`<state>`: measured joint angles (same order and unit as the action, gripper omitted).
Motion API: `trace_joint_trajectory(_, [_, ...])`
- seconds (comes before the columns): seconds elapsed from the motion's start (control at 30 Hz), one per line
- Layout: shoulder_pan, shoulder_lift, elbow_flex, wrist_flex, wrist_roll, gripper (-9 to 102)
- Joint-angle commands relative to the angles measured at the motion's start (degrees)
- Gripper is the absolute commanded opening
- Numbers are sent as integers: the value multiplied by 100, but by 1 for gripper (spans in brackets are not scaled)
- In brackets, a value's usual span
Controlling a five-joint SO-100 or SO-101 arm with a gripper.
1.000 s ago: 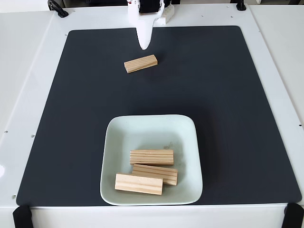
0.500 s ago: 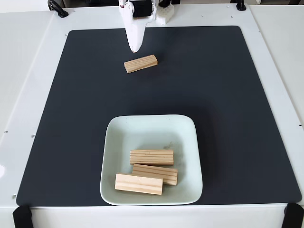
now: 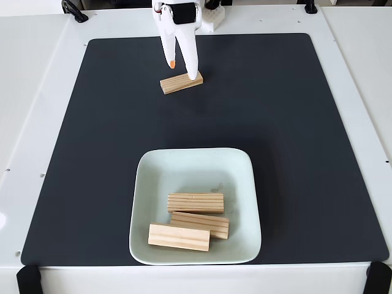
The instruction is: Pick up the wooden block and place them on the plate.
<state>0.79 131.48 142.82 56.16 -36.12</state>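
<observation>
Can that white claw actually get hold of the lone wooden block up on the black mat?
Probably yes: the gripper is open right above the wooden block, and nothing lies around it on the mat.

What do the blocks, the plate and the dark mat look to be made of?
The wooden blocks look like unfinished pale pine, with visible grain lines. The plate seems glazed ceramic or perhaps melamine: smooth, pale mint-white, faint sheen. The mat appears to be matte black rubber or foam, without glare.
</observation>
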Motion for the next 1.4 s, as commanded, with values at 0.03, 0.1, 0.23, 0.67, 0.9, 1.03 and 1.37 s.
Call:
trace_joint_trajectory(0.03, [53,9,-114,44,18,45])
trace_joint_trajectory(0.1, [53,-18,-114,44,18,47])
trace_joint_trajectory(0.23, [53,-35,-79,44,18,47])
trace_joint_trajectory(0.67, [26,-1081,-167,-35,44,47])
trace_joint_trajectory(0.9, [-35,-1749,-624,-35,378,47])
trace_joint_trajectory(1.03, [-53,-2074,-861,-35,527,46])
trace_joint_trajectory(1.37, [-185,-2241,-993,-53,606,46])
